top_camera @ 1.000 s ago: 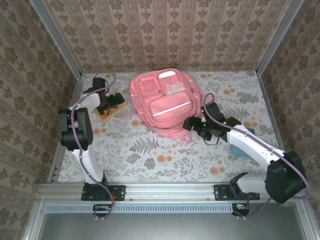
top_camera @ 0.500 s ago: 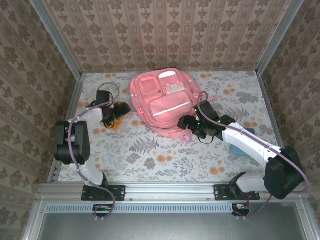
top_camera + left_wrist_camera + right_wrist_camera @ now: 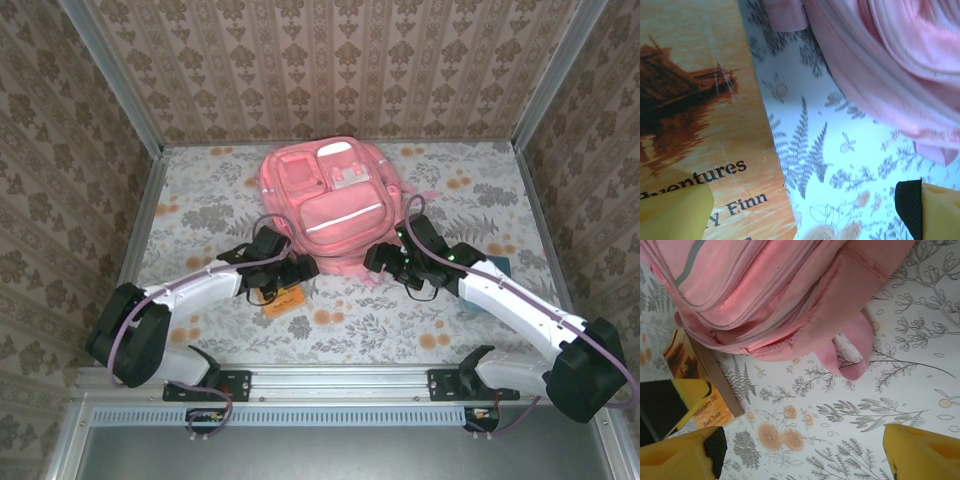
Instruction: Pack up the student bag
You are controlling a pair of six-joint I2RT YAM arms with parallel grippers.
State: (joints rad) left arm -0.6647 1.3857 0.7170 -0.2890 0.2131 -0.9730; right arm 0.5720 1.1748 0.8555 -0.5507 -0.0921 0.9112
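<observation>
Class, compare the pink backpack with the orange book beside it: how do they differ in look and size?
The backpack is far bigger than the book. The backpack is soft salmon-pink fabric with zipped pockets; the book has a flat orange cover with printed lettering. The backpack lies farther back, the book by its near left corner. Both are warm-coloured.

Left wrist view: the paperback book (image 3: 695, 115) runs off the left and bottom edges, and a yellow fingertip (image 3: 672, 212) covers the start of its title. The student bag (image 3: 900, 65) is cut off at the top and right. From above, the right arm (image 3: 510, 296) hides most of a teal case (image 3: 499, 265).
</observation>
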